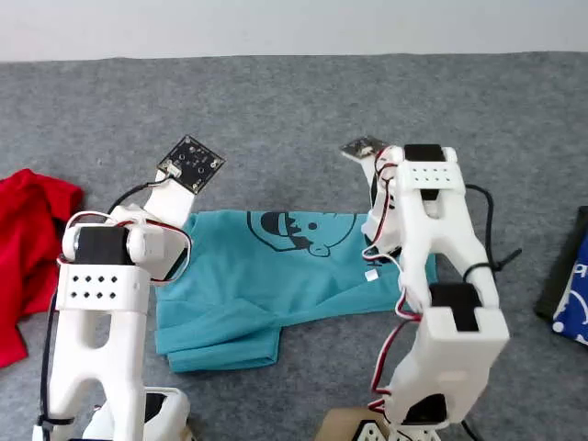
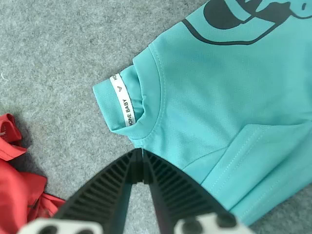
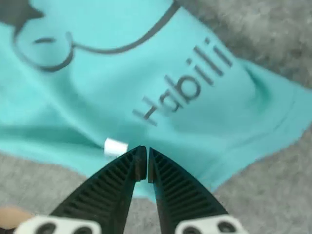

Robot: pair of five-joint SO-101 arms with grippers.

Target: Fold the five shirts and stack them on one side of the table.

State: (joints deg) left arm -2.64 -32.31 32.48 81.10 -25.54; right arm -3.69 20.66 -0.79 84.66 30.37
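Note:
A teal shirt (image 1: 276, 266) with a dark cartoon print lies in the middle of the grey table, its near edge folded over. In the left wrist view the teal shirt's collar (image 2: 127, 105) with a white label sits just ahead of my left gripper (image 2: 143, 157), which is shut with its tips at the collar's edge over the grey mat. My right gripper (image 3: 144, 155) is shut too, hovering over the teal shirt (image 3: 146, 73) beside a small white tag (image 3: 116, 145). Nothing shows between either pair of fingers.
A crumpled red shirt (image 1: 28, 239) lies at the table's left edge, also close to the left gripper as red cloth (image 2: 19, 190). A blue printed garment (image 1: 574, 294) and a dark one (image 1: 562, 262) lie at the right edge. Grey mat stretches behind the teal shirt.

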